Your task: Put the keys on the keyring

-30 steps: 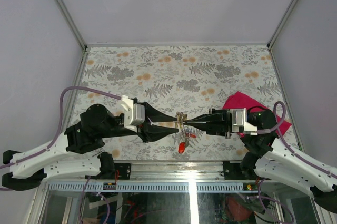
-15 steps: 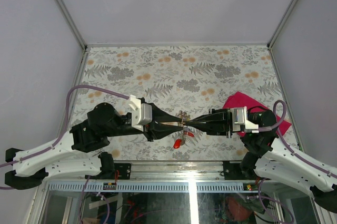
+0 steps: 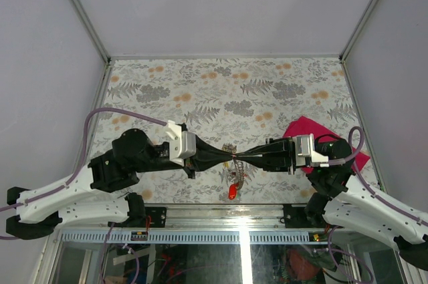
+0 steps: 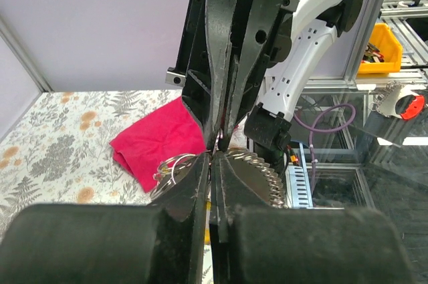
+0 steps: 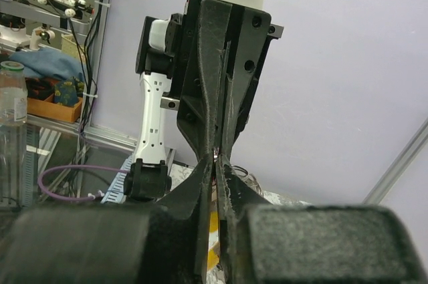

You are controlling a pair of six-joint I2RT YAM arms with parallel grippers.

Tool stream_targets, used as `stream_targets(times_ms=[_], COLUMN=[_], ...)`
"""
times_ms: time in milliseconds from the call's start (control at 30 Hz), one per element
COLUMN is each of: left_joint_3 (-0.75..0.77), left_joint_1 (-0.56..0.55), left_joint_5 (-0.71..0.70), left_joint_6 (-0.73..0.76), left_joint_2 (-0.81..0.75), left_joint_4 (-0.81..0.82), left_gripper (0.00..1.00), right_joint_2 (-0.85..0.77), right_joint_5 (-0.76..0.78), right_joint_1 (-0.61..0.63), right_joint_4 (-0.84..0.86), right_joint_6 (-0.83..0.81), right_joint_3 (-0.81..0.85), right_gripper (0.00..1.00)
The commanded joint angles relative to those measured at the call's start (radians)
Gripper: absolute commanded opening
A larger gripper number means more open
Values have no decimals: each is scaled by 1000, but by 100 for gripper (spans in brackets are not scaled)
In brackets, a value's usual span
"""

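My left gripper [image 3: 231, 158] and right gripper [image 3: 236, 158] meet tip to tip above the near middle of the table. Both are shut on the keyring bunch between them. The thin silvery keyring [image 3: 230, 148] sticks out just behind the tips and also shows in the left wrist view [image 4: 168, 167]. A red-headed key [image 3: 232, 192] hangs below the tips with other small keys. A yellow key head [image 5: 212, 222] shows below my shut right gripper [image 5: 215, 160]. My left gripper [image 4: 215, 159] has its jaws pressed together. What exactly each tip pinches is hidden.
A magenta cloth [image 3: 314, 127] lies on the floral table cover [image 3: 200, 90] at the right, partly under the right arm; it also shows in the left wrist view [image 4: 154, 140]. Plain walls enclose the table on three sides.
My left gripper has moved right to the bunch held by the right gripper and shut on it. The red key swung a little. The right arm has hardly moved.
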Motion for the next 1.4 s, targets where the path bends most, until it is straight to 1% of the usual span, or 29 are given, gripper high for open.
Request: stream_targets(times_ms=[0,67,133,200,300,400,533,667,833,1000,1133,1367], left_joint_3=[96,130,157,182,236,274,288,291,295,296,296,294], left_joint_1=[-4,-3,-3,-3,-4,-2,-3,-2,-3,-4,-3,-2], left_joint_5=[-39,-44,-45,-46,-50,-52,-54,-54,-52,-53,-53,-54], left_joint_6=[28,41,55,68,92,112,119,120,122,122,120,118], left_joint_2=[27,39,45,54,80,110,123,129,138,141,143,142], left_joint_4=[-78,-144,-199,-251,-341,-406,-428,-427,-428,-428,-428,-431], left_gripper=[0,0,0,0,0,0,0,0,0,0,0,0], right_joint_2=[-36,-57,-73,-87,-98,-76,-6,53,117,153,163,159], right_joint_5=[18,52,82,108,148,155,122,83,72,47,32,0], right_joint_1=[2,2,2,1,2,2,2,1,2,2,2,1], right_joint_4=[-71,-174,-298,-404,-523,-686,-892,-1016,-1119,-1136,-1128,-1045], right_joint_6=[-45,-67,-108,-151,-169,-208,-250,-289,-335,-335,-327,-293], right_joint_3=[76,98,129,156,192,283,409,476,541,554,546,512], right_gripper=[14,22,27,29,29,31,36,37,38,39,37,32])
